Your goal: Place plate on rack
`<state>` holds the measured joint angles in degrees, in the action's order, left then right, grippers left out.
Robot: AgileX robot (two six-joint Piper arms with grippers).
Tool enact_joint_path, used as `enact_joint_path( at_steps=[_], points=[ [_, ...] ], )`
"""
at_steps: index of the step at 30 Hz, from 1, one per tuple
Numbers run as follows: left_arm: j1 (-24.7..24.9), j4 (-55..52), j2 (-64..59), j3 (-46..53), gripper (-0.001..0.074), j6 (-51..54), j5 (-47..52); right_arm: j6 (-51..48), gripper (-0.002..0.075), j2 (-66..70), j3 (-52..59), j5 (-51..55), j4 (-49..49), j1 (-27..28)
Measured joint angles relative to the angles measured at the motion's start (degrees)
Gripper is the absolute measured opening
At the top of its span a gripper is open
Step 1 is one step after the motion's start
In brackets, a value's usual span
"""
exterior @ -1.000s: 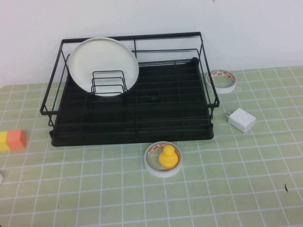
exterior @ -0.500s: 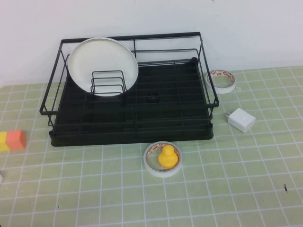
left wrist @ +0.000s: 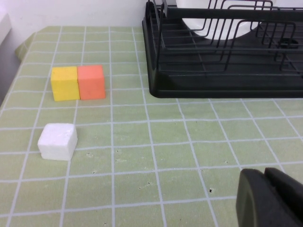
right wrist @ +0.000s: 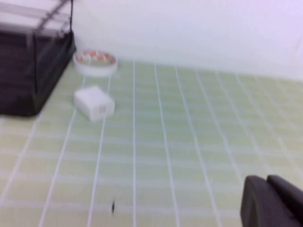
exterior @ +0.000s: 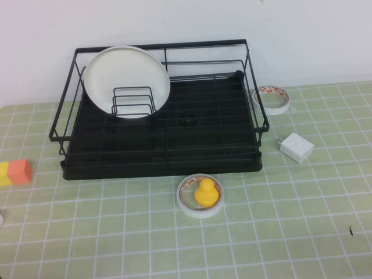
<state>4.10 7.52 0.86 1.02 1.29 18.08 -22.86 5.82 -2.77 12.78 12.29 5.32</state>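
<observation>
Basically done, by the look of it. Left end effector (left wrist: 272, 198) sat well above bare tabletop, well apart from the rack, gripping nothing; only a dark corner of it showed in its wrist view, so I couldn't tell whether it was released or clenched. Right end effector (right wrist: 274, 201) was the same story: moving over open tabletop on the right side, far from the rack, carrying nothing, finger state unreadable. Neither arm appeared in the high view.

Plate (exterior: 127, 82) stood upright in the back-left of the rack (exterior: 174, 151), leaning behind the loop dividers (exterior: 132, 102), its top edge up at the rear railing. My read: placement finished, nothing left except maybe confirming it sits stable.

Tabletop (exterior: 290, 232) was a pale green mat with a white grid. Around the rack: a yellow duck (exterior: 205, 193) sitting inside a tape ring (exterior: 200, 196) just in front, a second tape ring (exterior: 272, 99) by the rack's right rear corner, a white charger plug (exterior: 296, 146) on the right, a yellow-and-orange block (exterior: 15, 172) on the left, and a small white cube (left wrist: 57, 141) near that block. Plain white wall (exterior: 302, 35) behind.
</observation>
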Motion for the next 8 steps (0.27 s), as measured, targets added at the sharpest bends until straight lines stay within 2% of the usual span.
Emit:
enact_joint_path(
  at_steps=[8],
  points=[
    [0.0, 0.0, 0.0, 0.0, -0.0001, 0.0, 0.0, -0.8, 0.0, -0.9, 4.3, 4.2, -0.5, 0.1]
  ],
)
